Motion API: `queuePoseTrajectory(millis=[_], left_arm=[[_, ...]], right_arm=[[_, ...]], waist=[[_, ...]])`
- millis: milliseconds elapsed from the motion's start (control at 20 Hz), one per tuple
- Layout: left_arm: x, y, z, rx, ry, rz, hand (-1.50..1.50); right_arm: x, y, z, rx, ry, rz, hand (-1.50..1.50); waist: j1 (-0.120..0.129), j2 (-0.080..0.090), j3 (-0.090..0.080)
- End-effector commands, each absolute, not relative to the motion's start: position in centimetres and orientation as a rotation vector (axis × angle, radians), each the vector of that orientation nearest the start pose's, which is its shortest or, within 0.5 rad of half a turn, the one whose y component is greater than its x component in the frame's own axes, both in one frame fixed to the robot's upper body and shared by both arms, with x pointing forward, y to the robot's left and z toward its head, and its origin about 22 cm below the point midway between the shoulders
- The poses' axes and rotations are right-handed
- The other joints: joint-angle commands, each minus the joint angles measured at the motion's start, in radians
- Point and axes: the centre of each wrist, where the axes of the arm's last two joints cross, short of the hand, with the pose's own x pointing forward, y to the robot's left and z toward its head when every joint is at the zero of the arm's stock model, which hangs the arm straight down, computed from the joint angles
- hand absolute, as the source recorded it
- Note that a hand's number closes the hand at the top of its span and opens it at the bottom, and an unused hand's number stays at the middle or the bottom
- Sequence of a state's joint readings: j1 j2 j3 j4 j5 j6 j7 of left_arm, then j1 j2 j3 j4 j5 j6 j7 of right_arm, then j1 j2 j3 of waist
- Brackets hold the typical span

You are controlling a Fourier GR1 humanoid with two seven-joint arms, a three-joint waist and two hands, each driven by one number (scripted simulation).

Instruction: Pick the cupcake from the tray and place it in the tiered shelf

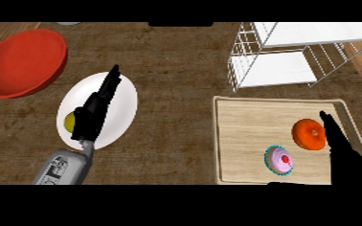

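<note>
A cupcake (280, 160) with pink frosting, a red cherry and a teal wrapper stands on the wooden tray (247, 124) at the lower right. An orange fruit (309, 134) lies just beyond it on the tray. My right hand (341, 146) rises from the lower right edge, fingers straight, beside the orange and to the right of the cupcake, touching neither that I can see. My left hand (96, 107) stretches open over a white plate (120, 96). The white wire tiered shelf (283, 57) stands at the upper right, behind the tray.
A yellow-green fruit (70, 120) lies on the white plate, partly hidden by my left hand. A large red bowl (28, 62) sits at the far left. Brown wood counter (184, 67) runs between the plate and the tray.
</note>
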State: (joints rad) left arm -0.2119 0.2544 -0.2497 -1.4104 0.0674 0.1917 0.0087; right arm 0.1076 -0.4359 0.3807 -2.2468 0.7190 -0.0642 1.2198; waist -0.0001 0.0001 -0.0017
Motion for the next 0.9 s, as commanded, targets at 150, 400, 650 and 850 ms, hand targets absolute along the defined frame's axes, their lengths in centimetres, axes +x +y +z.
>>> queuePoseTrajectory(millis=[150, 400, 650, 850], left_arm=[[27.7, 23.2, 1.5, 0.119, -1.572, -0.261, 0.0], [28.0, 23.2, 0.9, 0.102, -1.578, -0.263, 0.0], [29.9, 22.2, 2.8, 0.114, -1.57, -0.248, 0.0], [27.8, 23.7, 1.3, 0.124, -1.561, -0.265, 0.0]], right_arm=[[17.0, -20.0, 12.0, -0.936, -0.787, 0.346, -1.5], [17.3, -20.3, 12.1, -0.946, -0.748, 0.371, -1.5], [17.4, -19.0, 9.0, -0.946, -0.75, 0.362, -1.5], [18.4, -17.9, 9.3, -0.959, -0.72, 0.372, -1.5]], waist=[[0.002, -0.001, 0.001], [-0.002, 0.0, 0.001], [-0.006, 0.0, 0.001], [0.002, 0.0, 0.001]])
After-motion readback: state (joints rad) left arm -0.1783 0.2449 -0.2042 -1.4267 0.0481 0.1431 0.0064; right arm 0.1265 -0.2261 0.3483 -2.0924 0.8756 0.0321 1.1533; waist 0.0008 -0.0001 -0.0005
